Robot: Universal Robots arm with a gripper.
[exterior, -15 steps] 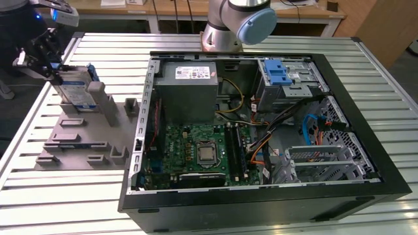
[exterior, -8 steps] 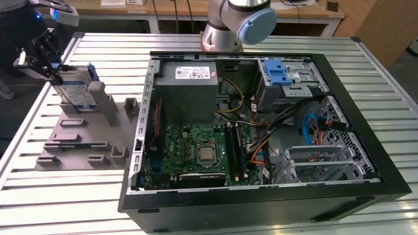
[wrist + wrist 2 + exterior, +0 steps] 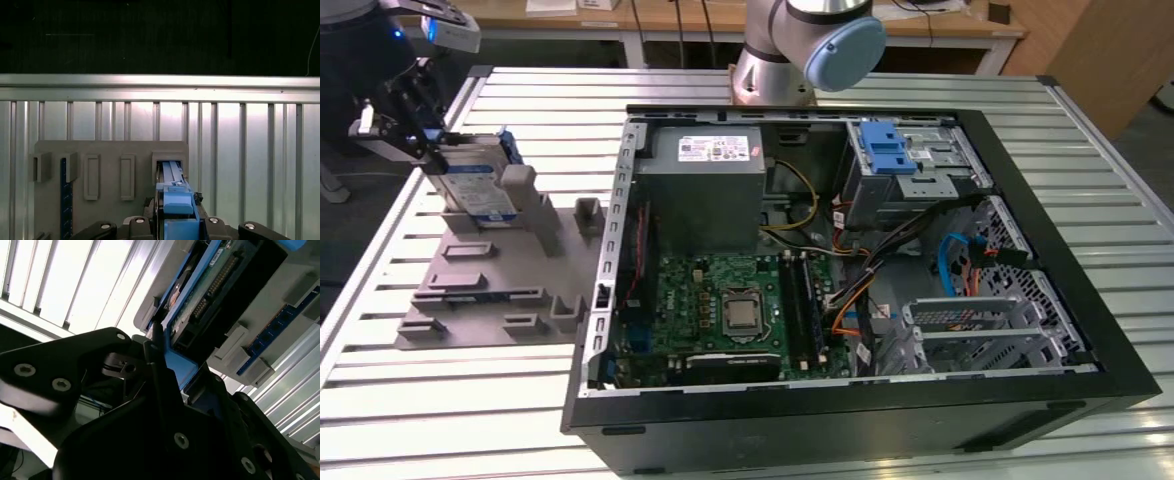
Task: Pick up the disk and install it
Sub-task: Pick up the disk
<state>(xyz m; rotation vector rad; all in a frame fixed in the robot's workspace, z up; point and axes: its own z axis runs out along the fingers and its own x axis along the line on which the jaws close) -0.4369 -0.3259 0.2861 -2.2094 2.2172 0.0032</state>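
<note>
A robot arm's pincer (image 3: 430, 140) is clamped on the disk (image 3: 470, 180), which stands on edge at a slot in the grey holder (image 3: 467, 290) on the slatted metal table (image 3: 454, 400), at the exterior view's left, well apart from the open computer case (image 3: 854, 405). Whether the disk's lower edge is seated in the slot cannot be told.

In both wrist views the dark fingers (image 3: 155, 347) sit on either side of the disk's blue plastic frame (image 3: 176, 200). The second wrist view shows the circuit board and connector pins on one face of the disk (image 3: 220, 285).

The disk looks stiff and dense for its size, with smooth metal faces that would likely slip, and it is probably sensitive to knocks. The blue frame's edges seem the safest place to hold, keeping pressure off the board and pins.
</note>
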